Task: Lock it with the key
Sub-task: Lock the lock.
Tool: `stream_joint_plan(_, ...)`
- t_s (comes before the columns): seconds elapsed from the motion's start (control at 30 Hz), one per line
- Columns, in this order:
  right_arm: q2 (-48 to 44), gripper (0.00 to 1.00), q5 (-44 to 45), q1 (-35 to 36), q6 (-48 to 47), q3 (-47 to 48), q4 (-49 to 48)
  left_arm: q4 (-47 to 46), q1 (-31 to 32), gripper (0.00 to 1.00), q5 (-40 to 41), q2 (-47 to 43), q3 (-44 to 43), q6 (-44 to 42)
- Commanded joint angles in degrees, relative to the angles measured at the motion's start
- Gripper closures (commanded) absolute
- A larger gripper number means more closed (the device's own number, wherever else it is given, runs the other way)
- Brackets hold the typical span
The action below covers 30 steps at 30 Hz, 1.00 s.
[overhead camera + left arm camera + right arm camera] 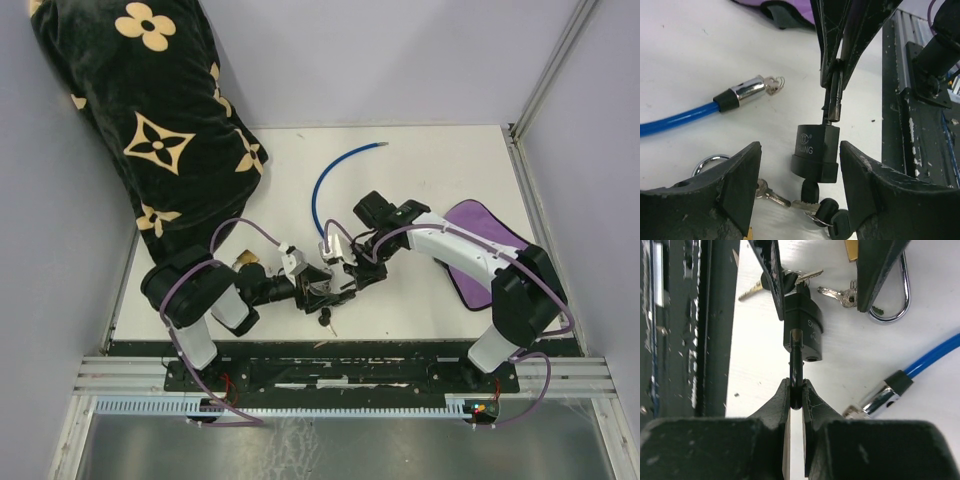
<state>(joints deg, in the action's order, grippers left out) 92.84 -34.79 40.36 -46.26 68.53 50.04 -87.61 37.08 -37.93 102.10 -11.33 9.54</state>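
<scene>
We note left tool [799,170]: jaws spread, flanking black lock body [812,150], no clamp. Right tool [796,390]: closed on black pin [796,352] entering top of black lock body. We judge key [810,191] seated in its underside; view partly blocked. Assembly near front edge of desk [700,60]; blue cable [675,120] beside.

The lock [815,155] looks like matt black plastic. The cable [675,119] has a glossy blue sheath and a polished chrome end [747,90]. The keys [775,199] are bright metal. The white surface [700,45] is matt and finely speckled. The purple cloth [490,235] looks soft.
</scene>
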Motion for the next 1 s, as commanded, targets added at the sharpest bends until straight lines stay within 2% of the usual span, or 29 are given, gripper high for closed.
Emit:
stream_joint_plan(0.0,0.95,0.98,-1.06,-0.09,-19.63,4.73,11.17,-0.75,-0.3,0.29,-1.56,-4.57,-0.49,3.2)
stream_joint_plan(0.1,1.1,0.98,-0.46,0.05,-26.05,4.93,13.97,1.43,-0.34,0.27,-2.15,-5.44,-1.18,3.68)
stream_joint_plan(0.17,2.18,0.98,-0.29,0.17,-29.54,8.34,18.36,1.08,-0.98,0.27,-2.34,-5.7,-1.57,5.5)
stream_joint_plan(0.27,4.14,0.98,0.15,0.18,-33.43,16.23,25.56,-2.81,-3.36,0.27,-2.04,-6.58,-1.21,10.93)
stream_joint_plan(0.47,0.3,0.98,2.31,0.85,-40.7,19.54,28.88,-5.38,-6.14,0.27,-3.73,-7.46,-2.97,22.26)
stream_joint_plan(0.63,2.38,0.98,2.77,1.12,-46.1,28.63,38.88,-8.56,-6.63,0.25,-5.76,-4.51,-8.0,36.69)
stream_joint_plan(0.73,0.32,0.98,5.31,1.83,-50.91,29.83,40.92,-8.93,-7.84,0.25,-6.04,-1.07,-12.29,48.69)
stream_joint_plan(0.97,0.2,0.98,6.6,1.93,-50.48,38.84,45.19,-11.46,-8.56,0.22,-7.46,7.73,-21.75,73.58)
